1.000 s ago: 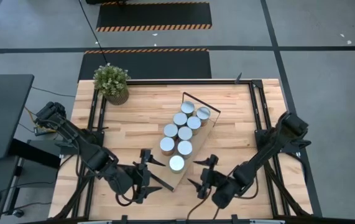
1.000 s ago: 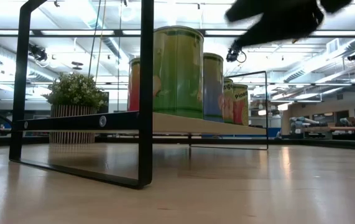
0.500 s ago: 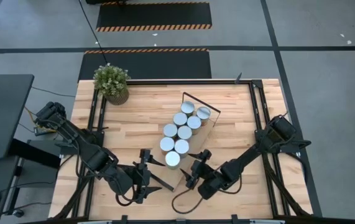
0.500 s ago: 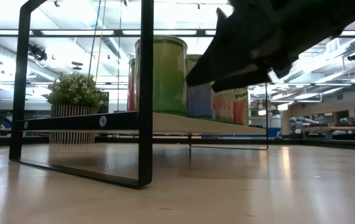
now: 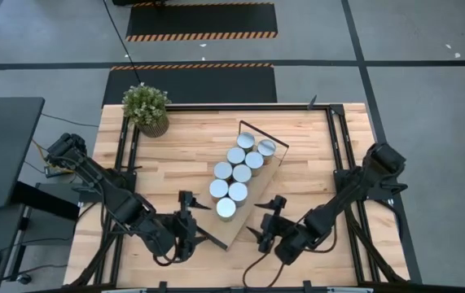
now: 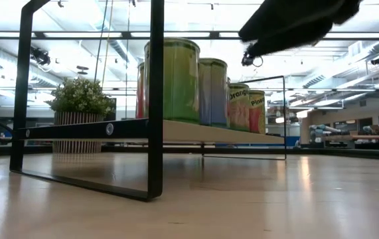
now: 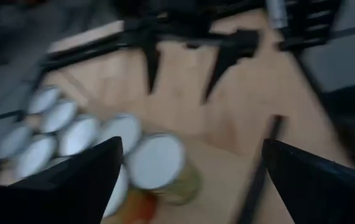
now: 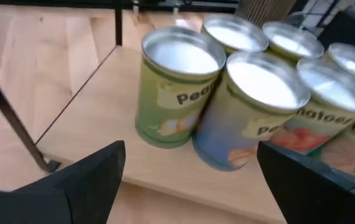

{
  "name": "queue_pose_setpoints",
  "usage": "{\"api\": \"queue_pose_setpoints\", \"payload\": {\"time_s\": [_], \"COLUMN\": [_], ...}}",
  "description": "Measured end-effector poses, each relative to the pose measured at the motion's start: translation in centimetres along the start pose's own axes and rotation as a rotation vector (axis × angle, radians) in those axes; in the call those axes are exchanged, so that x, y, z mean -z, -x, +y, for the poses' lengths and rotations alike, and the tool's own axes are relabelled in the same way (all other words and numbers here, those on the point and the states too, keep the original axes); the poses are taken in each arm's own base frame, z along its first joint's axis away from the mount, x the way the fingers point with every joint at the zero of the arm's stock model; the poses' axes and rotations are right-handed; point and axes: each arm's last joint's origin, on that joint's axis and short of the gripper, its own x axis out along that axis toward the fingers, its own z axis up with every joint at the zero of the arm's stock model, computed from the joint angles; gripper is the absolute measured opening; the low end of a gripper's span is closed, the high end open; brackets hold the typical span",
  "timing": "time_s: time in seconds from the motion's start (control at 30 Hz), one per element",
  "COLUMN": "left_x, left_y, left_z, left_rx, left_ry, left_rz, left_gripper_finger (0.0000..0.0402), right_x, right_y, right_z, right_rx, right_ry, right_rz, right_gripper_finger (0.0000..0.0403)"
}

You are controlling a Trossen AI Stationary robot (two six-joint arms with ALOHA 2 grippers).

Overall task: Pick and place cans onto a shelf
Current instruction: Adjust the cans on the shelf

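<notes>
Nine cans [image 5: 234, 171] crowd the shelf [image 5: 261, 194] — both arms' fingers [image 5: 186, 199] spread wide, empty.

Setting: large open lab or industrial hall. Grey concrete floor [image 5: 427, 73] with dark seam lines; black mats with orange-black hazard striping [image 5: 202, 36] just beyond the wooden table [image 5: 183, 146]. Low view: long rows of ceiling strip lights [image 6: 76, 33], exposed beams, further benches [image 6: 348, 138] in the background. Dark desk [image 5: 0, 146] beside the table
</notes>
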Motion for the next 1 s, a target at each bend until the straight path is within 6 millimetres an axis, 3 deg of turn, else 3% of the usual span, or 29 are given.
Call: {"api": "queue_pose_setpoints", "payload": {"time_s": [0.27,0.57,0.8,1.0], "left_x": [0.8,2.9,4.7,6.0], "left_y": [-2.4,-5.1,-7.1,-8.9], "left_z": [4.3,12.0,19.2,21.7], "left_rx": [-0.218,-0.451,-0.374,-0.330], "left_ry": [0.061,0.251,0.509,0.563], "left_rz": [0.128,0.353,0.498,0.542], "left_gripper_finger": [0.0392,0.0392,0.0392,0.0392], "right_x": [-0.4,0.0,-0.1,0.3], "right_y": [0.7,2.0,2.1,2.1], "right_z": [-2.8,-4.0,-4.1,-4.4], "right_rx": [0.019,0.026,0.032,0.057], "right_ry": [0.013,-0.031,-0.017,0.024], "right_rz": [-0.002,-0.030,-0.035,-0.011], "right_gripper_finger": [0.0373,0.0373,0.0373,0.0373]}}
